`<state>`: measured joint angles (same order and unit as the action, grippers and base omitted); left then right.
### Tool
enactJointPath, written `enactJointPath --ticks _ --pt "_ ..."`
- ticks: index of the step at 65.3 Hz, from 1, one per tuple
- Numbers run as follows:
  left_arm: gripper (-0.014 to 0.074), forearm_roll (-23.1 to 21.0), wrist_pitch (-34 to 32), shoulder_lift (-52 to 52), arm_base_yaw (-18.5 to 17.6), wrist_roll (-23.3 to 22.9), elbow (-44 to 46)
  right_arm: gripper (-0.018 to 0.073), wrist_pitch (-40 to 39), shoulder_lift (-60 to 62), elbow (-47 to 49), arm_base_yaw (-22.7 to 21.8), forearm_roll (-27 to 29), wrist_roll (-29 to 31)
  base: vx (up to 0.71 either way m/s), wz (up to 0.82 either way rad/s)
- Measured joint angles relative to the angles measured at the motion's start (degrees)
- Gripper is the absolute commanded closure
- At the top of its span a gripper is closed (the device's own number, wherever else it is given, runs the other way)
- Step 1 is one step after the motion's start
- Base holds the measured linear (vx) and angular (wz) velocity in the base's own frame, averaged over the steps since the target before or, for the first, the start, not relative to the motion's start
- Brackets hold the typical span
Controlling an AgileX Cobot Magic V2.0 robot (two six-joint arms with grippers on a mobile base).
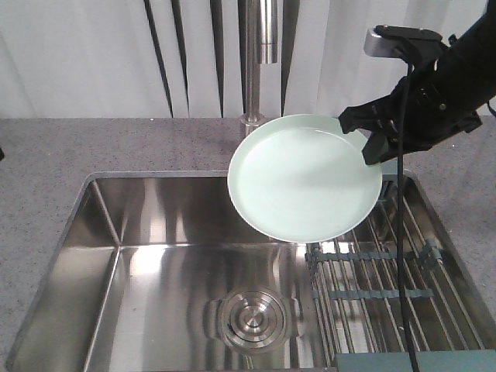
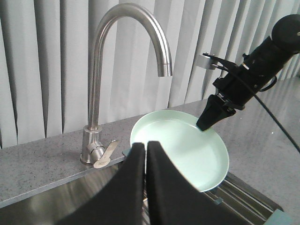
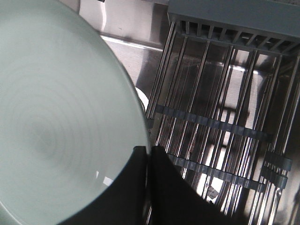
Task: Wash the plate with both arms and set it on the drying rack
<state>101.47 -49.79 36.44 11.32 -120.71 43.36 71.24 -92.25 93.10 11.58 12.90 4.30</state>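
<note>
Mint-green and glossy, the plate [image 1: 306, 178] hangs tilted above the sink [image 1: 101, 209], partly over the drying rack [image 1: 387, 271] and not far from the tap [image 2: 140, 28]. The right claw [image 1: 364, 141] is clenched on the plate's upper right rim, one finger on each face, and that pinch is its only visible support. The left claw [image 2: 145, 146] is closed on nothing, its fingers pressed together and pointing toward the plate's near edge. It is not touching the plate.

The plate looks stiff and breakable, and probably light enough for a rim pinch. Its smooth glaze would likely be slippery, more so once wet. A single-point grip could let it swing or slide out. A second hold on the opposite rim, across the raised lip, seems the safest place to take it.
</note>
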Motion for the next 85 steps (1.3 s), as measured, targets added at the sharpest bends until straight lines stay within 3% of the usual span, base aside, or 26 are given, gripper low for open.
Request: enactJointPath --ticks 12,26,33,42,50,56,67,85 --pt "0.0603 0.00 -0.04 0.00 0.00 0.00 0.00 0.0564 0.53 7.89 -6.44 0.37 4.68 0.86 0.00 0.00" --pt "0.0603 0.00 -0.11 0.00 0.00 0.00 0.00 0.0564 0.27 8.92 -11.25 7.00 9.56 1.91 0.00 0.00" --pt "0.0603 0.00 -0.12 0.00 0.00 0.00 0.00 0.0564 -5.40 7.26 -11.33 10.39 11.58 1.84 0.00 0.00" --pt "0.0603 0.00 -0.24 0.00 0.00 0.00 0.00 0.0564 -15.19 3.85 -11.33 11.07 11.59 1.38 0.00 0.00" --pt "0.0603 0.00 -0.29 0.00 0.00 0.00 0.00 0.0564 -21.45 2.79 -11.33 11.07 7.19 -0.17 0.00 0.00" --pt "0.0603 0.00 -0.28 0.00 0.00 0.00 0.00 0.0564 -21.37 3.57 -10.58 11.07 -0.61 -3.66 0.00 0.00" --pt "0.0603 0.00 -0.28 0.00 0.00 0.00 0.00 0.0564 -16.58 7.45 -8.50 11.07 -15.86 -8.64 0.00 0.00" --pt "0.0603 0.00 -0.28 0.00 0.00 0.00 0.00 0.0564 -7.43 13.90 -7.74 11.07 -30.21 -10.07 0.00 0.00"
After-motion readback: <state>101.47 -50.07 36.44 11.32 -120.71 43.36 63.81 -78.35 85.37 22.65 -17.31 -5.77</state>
